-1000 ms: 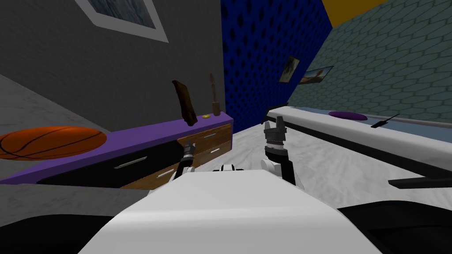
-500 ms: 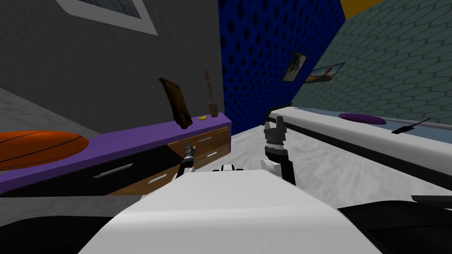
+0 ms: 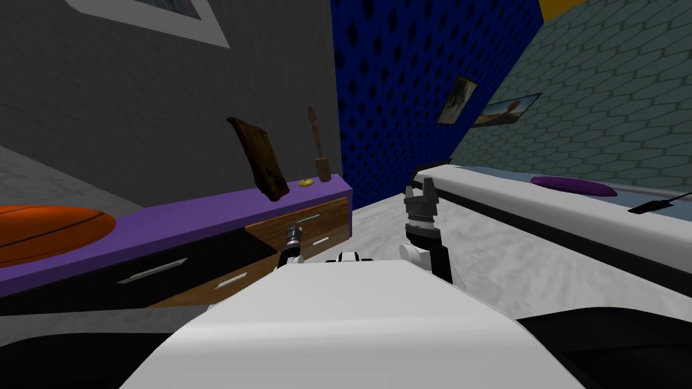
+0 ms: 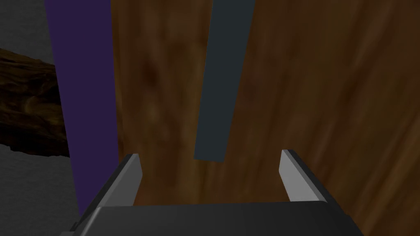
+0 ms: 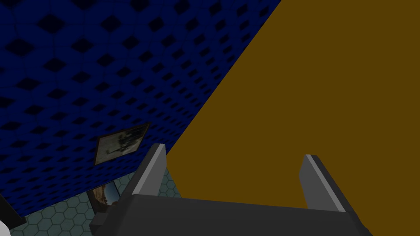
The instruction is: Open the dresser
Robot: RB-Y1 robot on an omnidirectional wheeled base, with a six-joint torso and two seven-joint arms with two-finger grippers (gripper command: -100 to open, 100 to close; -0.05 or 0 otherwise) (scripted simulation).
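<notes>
The dresser (image 3: 196,211), purple-topped, runs along the left middle of the head view. The left jaws stand apart just before its wood drawer front (image 4: 320,102), and the end of the grey bar handle (image 4: 221,82) lies between them at the wrist view's centre. To do this well, they should advance until the bar sits squarely between them, close firmly, then pull straight out. The right jaws, centre frame, are apart and idle.

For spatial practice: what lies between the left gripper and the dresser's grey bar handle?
Nothing: left wrist view shows a bare gap from left gripper to handle.
</notes>
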